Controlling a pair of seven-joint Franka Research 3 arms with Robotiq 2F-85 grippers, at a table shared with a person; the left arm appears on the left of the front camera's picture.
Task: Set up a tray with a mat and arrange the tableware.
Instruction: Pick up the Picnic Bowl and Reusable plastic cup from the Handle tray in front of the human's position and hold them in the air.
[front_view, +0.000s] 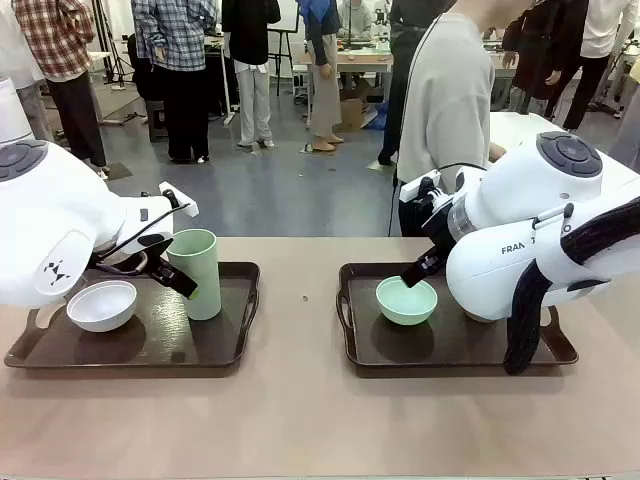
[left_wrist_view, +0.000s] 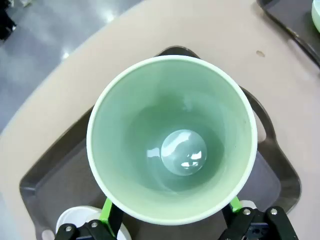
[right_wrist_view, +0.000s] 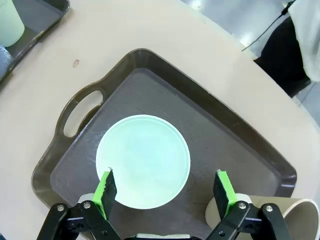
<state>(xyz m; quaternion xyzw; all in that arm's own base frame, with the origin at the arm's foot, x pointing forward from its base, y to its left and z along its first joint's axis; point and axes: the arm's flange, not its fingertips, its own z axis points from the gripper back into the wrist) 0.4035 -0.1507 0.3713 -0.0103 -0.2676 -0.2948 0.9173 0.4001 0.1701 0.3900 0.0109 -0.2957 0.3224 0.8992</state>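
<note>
The pale green cup (front_view: 197, 272) stands upright on the left tray (front_view: 235, 330), next to the white bowl (front_view: 101, 305). My left gripper (front_view: 178, 275) is open and straddles the cup. From the left wrist I look straight down into the cup (left_wrist_view: 172, 140), with the green pads (left_wrist_view: 106, 214) on either side of it; I cannot tell if they touch. My right gripper (right_wrist_view: 164, 187) hangs open over the mint green bowl (right_wrist_view: 142, 161) on the right tray (right_wrist_view: 235, 130). The taupe cup (right_wrist_view: 300, 220) shows at the lower right. No mat lies in either tray.
A person (front_view: 445, 110) stands at the far side, behind the right tray (front_view: 350, 300). Bare table lies between the two trays and along the front edge. My right arm (front_view: 530, 230) covers that tray's right half.
</note>
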